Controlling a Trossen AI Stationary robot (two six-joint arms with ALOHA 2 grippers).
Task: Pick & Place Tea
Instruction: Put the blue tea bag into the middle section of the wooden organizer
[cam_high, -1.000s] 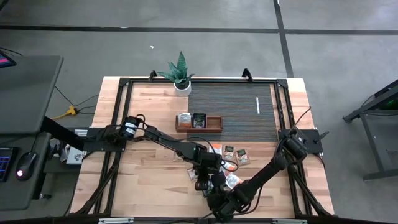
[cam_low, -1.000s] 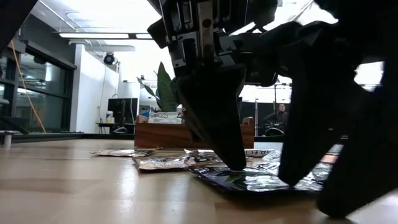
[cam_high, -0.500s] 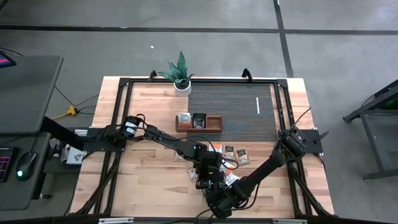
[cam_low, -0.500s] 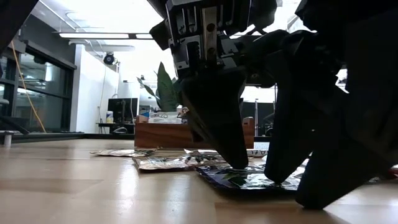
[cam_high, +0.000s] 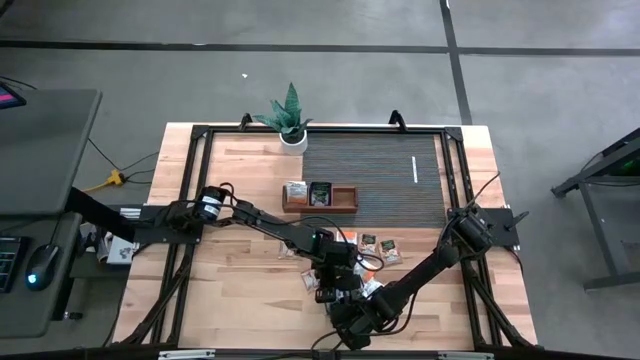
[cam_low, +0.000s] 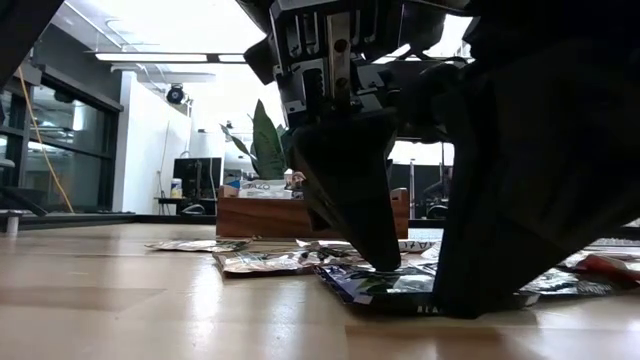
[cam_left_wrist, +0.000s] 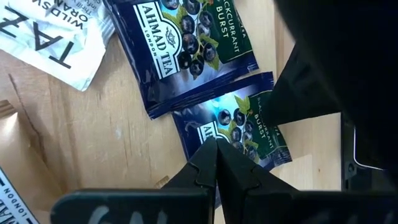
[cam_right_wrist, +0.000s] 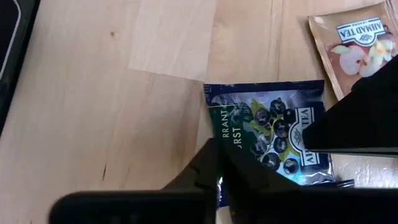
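A dark blue tea sachet (cam_left_wrist: 239, 127) lies flat on the wooden table near its front edge, also visible in the right wrist view (cam_right_wrist: 273, 134) and the low view (cam_low: 385, 287). My left gripper (cam_left_wrist: 216, 148) is shut, its tips down on this sachet's face. My right gripper (cam_right_wrist: 219, 149) is shut at the sachet's opposite edge, close in front of the left one (cam_high: 350, 305). More tea sachets lie around them: a second blue one (cam_left_wrist: 186, 43), a white one (cam_left_wrist: 56, 43) and a brown one (cam_right_wrist: 354, 43). My left gripper presses its shut fingertips down on the sachet's printed face (cam_left_wrist: 233, 134), slanting down from the table's left. The sachet lies flat under them. My right gripper has closed its two fingers over the sachet's side edge (cam_right_wrist: 214, 127), slanting down from the table's near right. The sachet still lies on the table.
The long wooden tray (cam_high: 320, 196) with sachets in two compartments stands farther back, at the dark mat's (cam_high: 375, 180) edge. A potted plant (cam_high: 289, 120) is at the far edge. Loose sachets (cam_high: 378, 248) lie just beyond the grippers.
My right gripper has shut: its two fingers, apart a second ago beside the blue sachet, now meet at the sachet's edge. The left gripper has stayed pressed on the sachet, which has shifted a little.
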